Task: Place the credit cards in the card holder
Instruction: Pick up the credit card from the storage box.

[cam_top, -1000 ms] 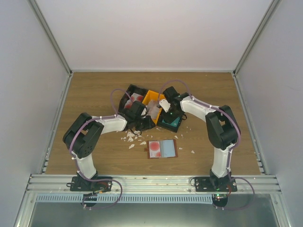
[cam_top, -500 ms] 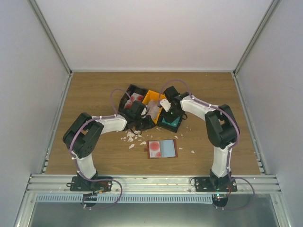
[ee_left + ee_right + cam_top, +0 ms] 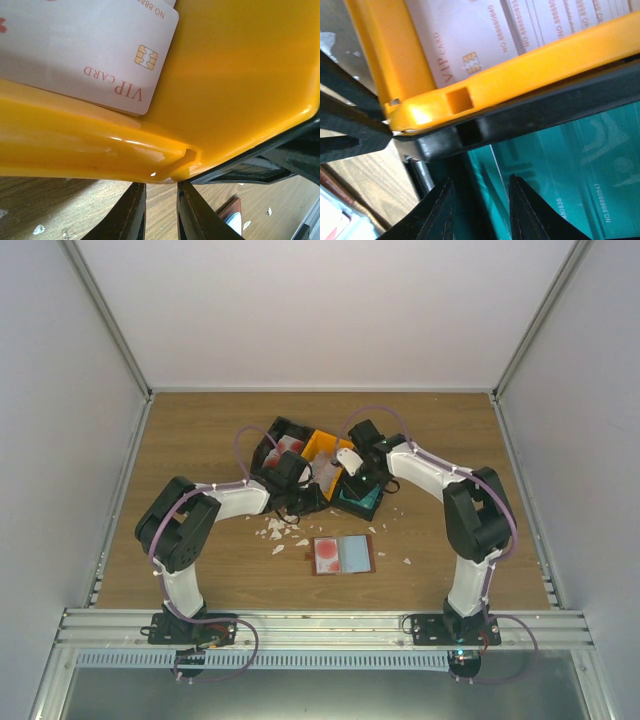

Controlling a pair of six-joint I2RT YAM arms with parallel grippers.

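The brown card holder [image 3: 343, 554] lies open on the wood, a red-blotched card in its left half; its corner [image 3: 231, 211] shows in the left wrist view. Pale pinkish credit cards [image 3: 90, 55] lie in the orange tray [image 3: 322, 448]. Teal credit cards [image 3: 580, 165] fill a black tray [image 3: 360, 498]. My left gripper [image 3: 161, 200] sits at the orange tray's near corner, its tips part open at the rim. My right gripper [image 3: 482, 200] hangs open over the teal stack, with one teal card's raised edge [image 3: 492, 167] between the fingers, touching neither.
A second black tray [image 3: 285, 445] with red-blotched cards stands left of the orange one. White crumbled scraps [image 3: 278, 532] litter the wood near the card holder. The three trays are packed together, with both arms crowded around them.
My right gripper's jaws have narrowed around the teal card's edge and the right arm has shifted slightly. The left arm and the card holder have stayed put.
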